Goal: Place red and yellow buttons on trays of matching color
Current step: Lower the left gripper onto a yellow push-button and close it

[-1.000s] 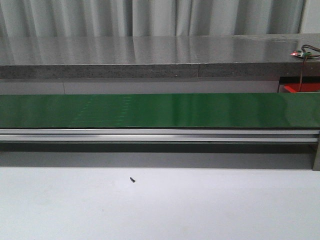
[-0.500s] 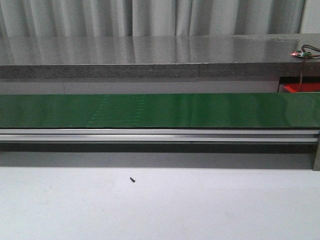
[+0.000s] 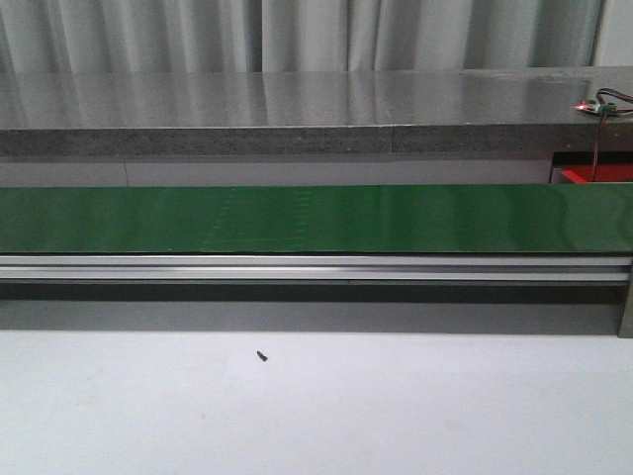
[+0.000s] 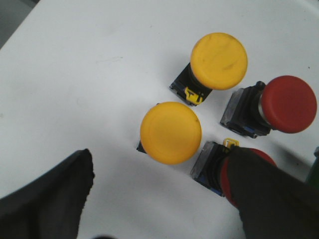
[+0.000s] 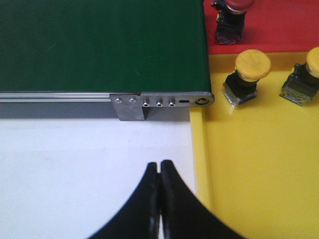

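Buttons are seen in both wrist views, and the nearest is the yellow button [image 4: 170, 132], which sits between the left gripper's [image 4: 159, 199] spread fingers, just ahead of them, cap up, so a straight descent would likely close around it. One finger [image 4: 269, 194] overlaps a red button [image 4: 219, 167] lying just beside the yellow one; this neighbour is judged the main obstruction to a clean grasp. Farther out on the white bench [image 4: 75, 74] a second yellow button [image 4: 218, 60] and a second red button [image 4: 286, 104] are found, close together but apart from the nearest one.

The right gripper [image 5: 159, 174] is seen with its fingers pressed together, holding nothing, above the bench beside the rim of the yellow tray [image 5: 259, 169]. Two yellow buttons [image 5: 251, 64] already stand in that tray near its far edge. Beyond lies the red tray [image 5: 279, 30] with one red-capped button [image 5: 232, 15], next to the end of the green belt [image 5: 99, 45]. The left arm is judged the nearer to the unsorted group.
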Motion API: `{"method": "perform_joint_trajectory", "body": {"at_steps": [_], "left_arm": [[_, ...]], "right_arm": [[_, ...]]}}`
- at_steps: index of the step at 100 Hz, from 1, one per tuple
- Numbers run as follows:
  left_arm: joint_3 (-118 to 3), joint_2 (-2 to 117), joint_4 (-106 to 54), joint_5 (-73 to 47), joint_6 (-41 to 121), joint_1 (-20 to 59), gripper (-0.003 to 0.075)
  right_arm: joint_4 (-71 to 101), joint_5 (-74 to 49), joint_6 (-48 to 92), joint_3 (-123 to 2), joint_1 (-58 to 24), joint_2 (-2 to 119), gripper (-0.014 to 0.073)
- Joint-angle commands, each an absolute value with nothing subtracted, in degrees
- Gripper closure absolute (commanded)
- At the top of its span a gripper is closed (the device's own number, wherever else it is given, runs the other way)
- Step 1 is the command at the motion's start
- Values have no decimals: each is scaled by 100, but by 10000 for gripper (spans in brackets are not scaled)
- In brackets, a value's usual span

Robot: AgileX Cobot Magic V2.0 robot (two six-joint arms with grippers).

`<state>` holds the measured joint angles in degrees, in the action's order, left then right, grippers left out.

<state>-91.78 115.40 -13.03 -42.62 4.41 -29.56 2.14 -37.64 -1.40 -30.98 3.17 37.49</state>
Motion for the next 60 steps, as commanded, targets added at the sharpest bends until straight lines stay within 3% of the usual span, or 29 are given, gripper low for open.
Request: {"method": "perform_joint_trajectory", "body": {"at_steps": [1,60], "left_arm": [[-9391,11310,-1397,-3997,375,-2960,205],[-9391,11726,-1385,-3695,385,-2960,205]], "right_arm": [[202,-3398,-111,-3251,313,3736,659],[202,-3398,-111,-3251,313,3736,659]]}}
